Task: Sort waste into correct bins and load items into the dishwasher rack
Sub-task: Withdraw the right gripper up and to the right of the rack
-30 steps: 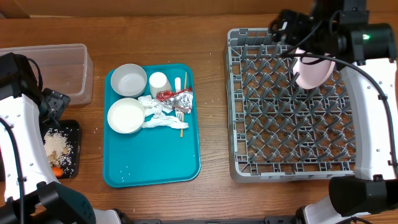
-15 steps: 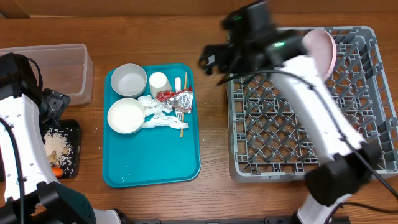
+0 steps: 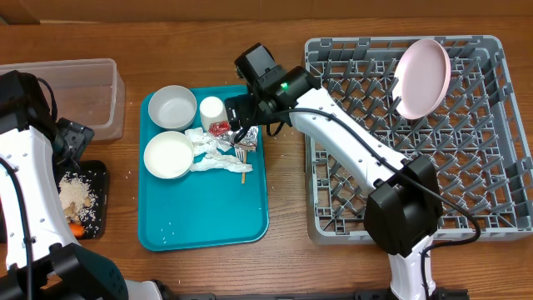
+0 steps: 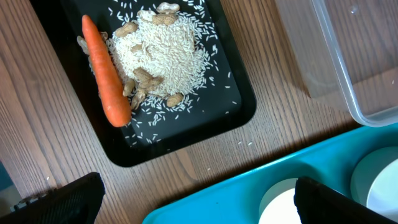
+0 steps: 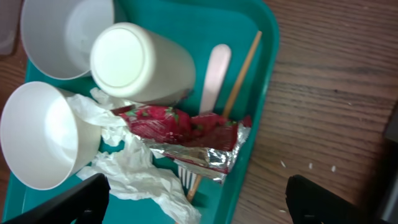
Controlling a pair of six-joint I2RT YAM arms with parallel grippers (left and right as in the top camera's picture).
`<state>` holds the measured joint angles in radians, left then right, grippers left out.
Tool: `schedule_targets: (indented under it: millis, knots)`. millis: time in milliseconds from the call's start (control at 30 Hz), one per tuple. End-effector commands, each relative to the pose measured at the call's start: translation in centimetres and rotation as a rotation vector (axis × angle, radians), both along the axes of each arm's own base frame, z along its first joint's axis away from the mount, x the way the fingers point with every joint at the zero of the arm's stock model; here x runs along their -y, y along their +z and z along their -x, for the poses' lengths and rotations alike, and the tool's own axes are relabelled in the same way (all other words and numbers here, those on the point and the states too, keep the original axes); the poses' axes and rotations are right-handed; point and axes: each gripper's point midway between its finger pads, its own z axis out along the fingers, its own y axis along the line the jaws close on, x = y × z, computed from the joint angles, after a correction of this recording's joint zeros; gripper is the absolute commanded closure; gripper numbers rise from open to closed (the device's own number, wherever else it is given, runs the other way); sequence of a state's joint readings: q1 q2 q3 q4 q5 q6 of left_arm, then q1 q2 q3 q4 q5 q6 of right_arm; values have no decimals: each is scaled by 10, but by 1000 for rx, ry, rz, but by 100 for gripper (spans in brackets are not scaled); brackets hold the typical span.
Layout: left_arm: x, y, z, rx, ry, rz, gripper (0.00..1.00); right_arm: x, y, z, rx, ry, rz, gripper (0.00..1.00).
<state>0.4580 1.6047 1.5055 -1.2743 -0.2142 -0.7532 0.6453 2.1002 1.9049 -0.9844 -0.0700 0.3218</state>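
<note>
Right tool (image 5: 196,190): spread wide, grips nothing, hangs over the 1 o'clock corner of the tray (image 3: 208,208), right above the foil and red wrapper (image 5: 186,134).

Left tool (image 4: 196,199): spread wide as well, grips nothing, hangs at 9 o'clock of the worktop (image 3: 283,258), near tub (image 3: 92,92) and black tray (image 4: 236,112).

At 3 o'clock of the worktop: rack (image 3: 315,200). Inside it, near its 1 o'clock corner: plate (image 3: 422,77), on edge, tilted among the pegs.

On the 12 o'clock half of the tray:
- first bowl (image 3: 173,107) at 11 o'clock.
- second bowl (image 3: 169,155) just at 6 o'clock of the first.
- cup (image 3: 213,111) just at 3 o'clock of the first bowl.
- napkins (image 3: 212,157), crumpled, touching the second bowl at its 3 o'clock and reaching under the wrapper.
- fork (image 5: 214,68), handle toward 12 o'clock, tines tucked under the foil.
- stick (image 5: 239,81) just at 3 o'clock of the fork, running 12 to 6.

At 8 o'clock of the worktop: black tray, just at 6 o'clock of the tub. In it: rice (image 4: 165,56) in a heap, peanuts (image 4: 143,78) mixed in, carrot (image 4: 106,74) along the heap's edge, touching it.
</note>
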Motion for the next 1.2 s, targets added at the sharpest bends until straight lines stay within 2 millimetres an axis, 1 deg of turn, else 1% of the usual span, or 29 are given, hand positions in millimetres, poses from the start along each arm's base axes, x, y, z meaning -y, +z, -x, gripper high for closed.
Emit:
schedule_targets:
  millis: [0,67,133,167,233,367,433,500,567,633,700,800,900,1000,1100,1167]
  knots:
    - [-1,-1,1,-9,9,-9,0,16,37,-13,61,-85,-26,6]
    - [-1,-1,1,-9,9,-9,0,27,57,-15,84,-107,-31,6]
    - [-1,-1,1,-9,9,-9,0,46,79,-18,117,-146,-28,5]
    - [-1,-1,1,-9,9,-9,0,57,90,-19,135,-168,-25,0]
    - [-1,-1,1,-9,9,-9,0,80,111,-22,171,-216,-19,0]
    - [-1,-1,1,-9,9,-9,0,142,150,-27,228,-341,-32,0]
    - [-1,-1,1,-9,9,-9,0,182,166,-31,256,-428,-35,0]
    - [-1,-1,1,-9,9,-9,0,222,177,-34,273,-515,-32,0]
    - [-1,-1,1,-9,9,-9,0,264,182,-36,282,-610,-21,0]
    - [-1,-1,1,-9,9,-9,0,305,181,-36,271,-701,-4,0]
    - [-1,-1,1,-8,9,-9,0,337,177,-33,254,-776,13,0]
    - [-1,-1,1,-8,9,-9,0,376,176,-28,246,-865,24,0]
    - [-1,-1,1,-9,9,-9,0,403,176,-24,245,-928,33,0]
    - [-1,-1,1,-9,9,-9,0,421,176,-20,246,-969,38,0]
    - [-1,-1,1,-9,9,-9,0,430,176,-17,246,-992,41,0]
    - [-1,-1,1,-9,9,-9,0,431,176,-17,246,-994,41,0]
